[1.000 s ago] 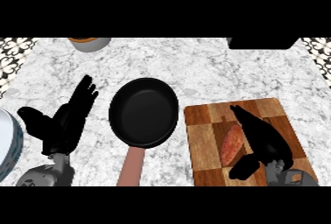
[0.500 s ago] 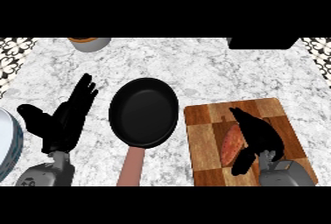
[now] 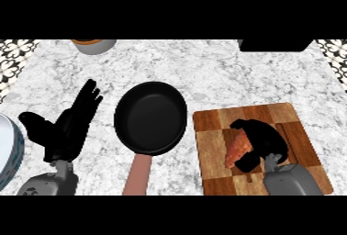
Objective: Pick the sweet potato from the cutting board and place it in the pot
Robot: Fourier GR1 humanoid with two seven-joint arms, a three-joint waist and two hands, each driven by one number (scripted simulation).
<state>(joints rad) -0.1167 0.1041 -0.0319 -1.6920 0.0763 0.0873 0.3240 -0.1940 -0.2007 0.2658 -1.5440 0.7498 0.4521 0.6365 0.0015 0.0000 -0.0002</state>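
Observation:
The orange-red sweet potato (image 3: 238,147) lies on the wooden cutting board (image 3: 224,119) at the right. My right hand (image 3: 264,137) sits over the board with its fingers curled round the sweet potato, hiding its right side. A black pan (image 3: 150,117) with a brown handle (image 3: 137,176) stands in the middle of the counter. At the left my left hand (image 3: 68,126) rests open, fingers up, beside the pan and holding nothing.
A white plate's rim (image 3: 10,151) shows at the left edge. A small bowl (image 3: 93,45) stands at the back left and a dark object (image 3: 274,44) at the back right. Marble counter surrounds the pan.
My right hand's fingers have curled down from stretched out over the board to round the sweet potato, and the forearm has come further in. The left hand has not moved.

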